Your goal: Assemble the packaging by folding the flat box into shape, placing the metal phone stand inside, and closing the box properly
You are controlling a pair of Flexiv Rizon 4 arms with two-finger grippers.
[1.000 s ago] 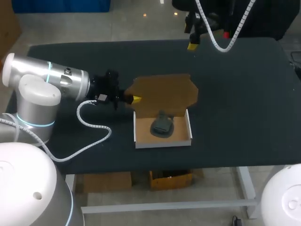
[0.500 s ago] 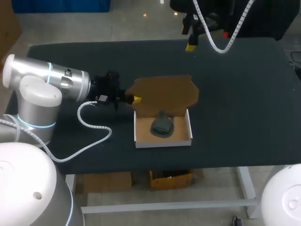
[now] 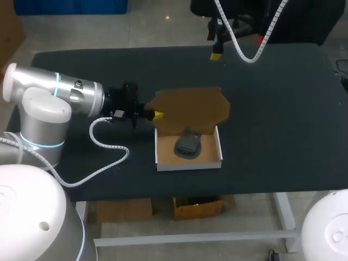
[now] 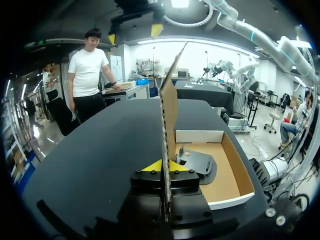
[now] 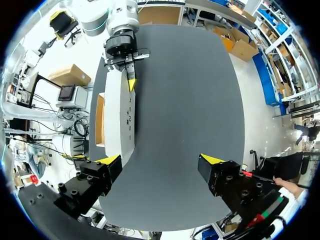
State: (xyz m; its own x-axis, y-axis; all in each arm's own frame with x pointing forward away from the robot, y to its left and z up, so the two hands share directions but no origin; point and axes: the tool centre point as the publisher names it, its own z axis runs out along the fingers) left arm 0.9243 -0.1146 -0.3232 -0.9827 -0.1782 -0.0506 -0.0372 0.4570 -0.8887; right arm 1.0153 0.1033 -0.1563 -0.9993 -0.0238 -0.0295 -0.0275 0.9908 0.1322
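Only your right claw point(image 3: 216, 55) has moved: it has drifted a little toward the left, above the far edge of the table point(image 3: 283, 119), with its fingers spread wide and empty. Nothing else has shifted, so closing has likely not begun. The white box point(image 3: 189, 165) sits near the table's front edge with the phone stand point(image 3: 188, 144) inside and its brown lid point(image 3: 190, 109) standing up. Your left claw point(image 3: 156, 115) reaches in level from the left side, pinching the lid's left edge.

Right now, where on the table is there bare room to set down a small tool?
Widest: the table right of the box. Also behind the lid. Crowded left, where the left pincer grips the lid.
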